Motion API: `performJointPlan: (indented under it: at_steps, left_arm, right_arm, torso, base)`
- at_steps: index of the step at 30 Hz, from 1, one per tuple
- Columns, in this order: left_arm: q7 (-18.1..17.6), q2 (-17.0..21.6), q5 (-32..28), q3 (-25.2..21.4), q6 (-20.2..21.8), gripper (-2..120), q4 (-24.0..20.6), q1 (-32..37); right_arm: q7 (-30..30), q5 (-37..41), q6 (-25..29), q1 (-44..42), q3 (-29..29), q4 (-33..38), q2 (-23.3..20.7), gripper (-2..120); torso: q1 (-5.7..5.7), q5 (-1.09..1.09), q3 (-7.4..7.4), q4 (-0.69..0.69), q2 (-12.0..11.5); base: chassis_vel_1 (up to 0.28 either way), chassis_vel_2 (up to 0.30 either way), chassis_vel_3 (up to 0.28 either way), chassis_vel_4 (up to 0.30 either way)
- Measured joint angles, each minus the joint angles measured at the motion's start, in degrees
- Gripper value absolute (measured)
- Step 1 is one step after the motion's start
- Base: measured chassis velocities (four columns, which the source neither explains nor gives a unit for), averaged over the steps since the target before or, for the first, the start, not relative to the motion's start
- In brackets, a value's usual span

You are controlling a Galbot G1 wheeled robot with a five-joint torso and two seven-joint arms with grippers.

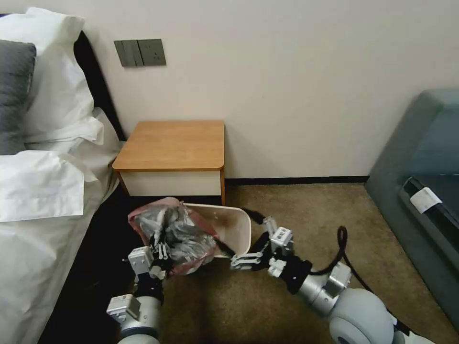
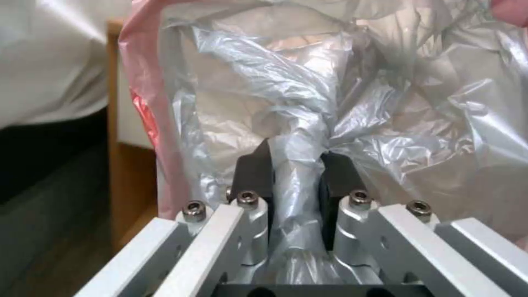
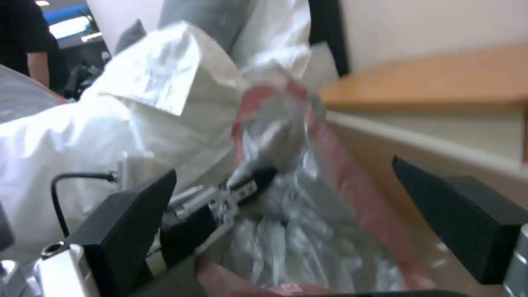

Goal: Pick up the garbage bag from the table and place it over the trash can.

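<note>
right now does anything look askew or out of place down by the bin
Yes: the trash can stands upright, mouth facing up, but the garbage bag covers only its left side, bunched in the left gripper. The right gripper is open beside the rim.

No readable text, brand or number anywhere. Right arm's wrist carries a small white barcode sticker point(image 1: 282, 234), bars only, no digits legible. White paper tag point(image 1: 425, 199) on the grey sofa point(image 1: 420, 143) at right shows no legible print. Wall switch plates point(image 1: 140, 52) unmarked.
</note>
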Motion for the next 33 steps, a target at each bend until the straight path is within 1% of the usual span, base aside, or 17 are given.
performJointPlan:
  at_steps: [2, 4, 6, 9, 13, 14, 15, 18, 21, 22, 25, 26, 27, 28, 29, 30, 33]
  left_arm:
    - [1.16, -0.15, 1.10, 0.03, -1.00, 13, 0.00, 0.43]
    - [1.48, -0.27, 1.59, 0.11, -1.36, 13, 0.00, 0.65]
    - [2.18, -0.56, 2.81, 0.51, -2.41, 13, 0.34, 1.16]
    - [2.81, -0.60, 3.73, 0.91, -3.09, 13, 0.70, 1.69]
    - [3.05, -0.63, 3.84, 1.09, -3.44, 13, 0.84, 1.93]
    - [3.05, -0.75, 3.83, 1.11, -3.46, 13, 0.85, 1.98]
    - [2.96, -0.86, 3.47, 1.15, -3.46, 13, 0.85, 1.99]
    - [2.89, -0.87, 3.24, 1.15, -3.43, 13, 0.85, 1.96]
    - [2.66, -0.73, 2.70, 1.07, -3.21, 13, 0.85, 1.81]
    - [2.66, -0.73, 2.70, 1.07, -3.21, 13, 0.85, 1.81]
    - [2.57, -0.57, 2.55, 1.04, -3.14, 13, 0.80, 1.79]
    - [2.57, -0.57, 2.55, 1.04, -3.14, 13, 0.80, 1.79]
    - [2.53, -0.55, 2.51, 1.00, -3.14, 13, 0.79, 1.77]
    - [2.50, -0.53, 2.45, 0.97, -3.13, 13, 0.80, 1.74]
    - [2.40, -0.50, 2.33, 0.89, -3.11, 13, 0.80, 1.65]
    - [2.40, -0.50, 2.33, 0.89, -3.11, 13, 0.80, 1.65]
    - [1.93, -0.38, 2.12, 0.68, -2.85, 13, 0.83, 1.38]
  right_arm:
    - [2.78, 3.12, -2.37, 3.03, -2.78, -1.09, 1.33, 100]
    - [3.69, 4.11, -3.24, 4.61, -3.92, -2.04, 2.23, 100]
    - [4.90, 3.78, -4.31, 7.88, -5.59, -5.11, 3.94, 100]
    - [5.17, 2.63, -4.62, 10.21, -6.62, -8.45, 4.91, 100]
    - [5.14, 2.50, -4.62, 11.65, -7.43, -10.74, 5.44, 100]
    - [5.01, 2.49, -4.49, 11.96, -7.66, -11.34, 5.68, 99]
    - [4.68, 2.33, -4.17, 12.03, -7.91, -11.76, 5.90, 93]
    - [4.53, 2.10, -3.99, 11.93, -8.04, -11.87, 5.96, 90]
    - [4.02, 1.23, -3.54, 11.66, -8.43, -11.97, 6.03, 73]
    - [4.02, 1.23, -3.54, 11.66, -8.43, -11.97, 6.03, 73]
    - [3.81, 0.83, -3.34, 11.83, -8.44, -11.98, 6.01, 59]
    - [3.81, 0.83, -3.34, 11.83, -8.44, -11.98, 6.01, 59]
    - [3.72, 0.63, -3.29, 11.91, -8.43, -11.98, 5.92, 52]
    - [3.64, 0.48, -3.27, 11.93, -8.42, -11.98, 5.88, 51]
    - [3.45, 0.17, -3.19, 11.93, -8.40, -11.98, 5.85, 44]
    - [3.45, 0.17, -3.19, 11.93, -8.40, -11.98, 5.85, 44]
    - [3.13, -0.54, -2.84, 11.80, -8.36, -12.31, 6.11, 29]
  torso:
    - [0.00, 0.00, 0.00, -0.01, 0.00]
    - [0.00, 0.00, 0.00, -0.01, 0.00]
    - [0.00, 0.01, 0.00, 0.01, -0.01]
    - [0.00, 0.01, 0.01, 0.00, 0.00]
    - [0.00, 0.01, 0.00, -0.01, 0.00]
    - [0.00, 0.01, 0.00, 0.00, 0.00]
    - [0.00, 0.01, 0.00, -0.01, 0.00]
    - [0.00, 0.01, 0.00, 0.00, 0.00]
    - [0.00, 0.01, 0.00, -0.01, 0.00]
    - [0.00, 0.01, 0.00, -0.01, 0.00]
    - [0.00, 0.01, 0.00, -0.01, 0.00]
    - [0.00, 0.01, 0.00, -0.01, 0.00]
    - [0.00, 0.01, 0.00, -0.01, 0.00]
    - [0.00, 0.01, 0.00, -0.01, 0.00]
    - [0.00, 0.01, 0.00, -0.01, 0.00]
    - [0.00, 0.01, 0.00, -0.01, 0.00]
    - [0.00, 0.01, 0.00, -0.01, 0.00]
  base:
    - [0.000, 0.000, 0.000, 0.000]
    - [0.000, 0.000, 0.000, 0.000]
    - [0.000, 0.000, 0.000, 0.000]
    - [0.000, 0.000, 0.000, 0.000]
    - [0.000, 0.000, 0.000, 0.000]
    - [0.000, 0.000, 0.000, 0.000]
    - [0.000, 0.000, 0.000, 0.000]
    - [0.000, 0.000, 0.000, 0.000]
    - [0.000, 0.000, 0.000, 0.000]
    - [0.000, 0.000, 0.000, 0.000]
    - [0.000, 0.000, 0.000, 0.000]
    - [0.000, 0.000, 0.000, 0.000]
    - [0.000, 0.000, 0.000, 0.000]
    - [0.000, 0.000, 0.000, 0.000]
    - [0.000, 0.000, 0.000, 0.000]
    - [0.000, 0.000, 0.000, 0.000]
    - [0.000, 0.000, 0.000, 0.000]
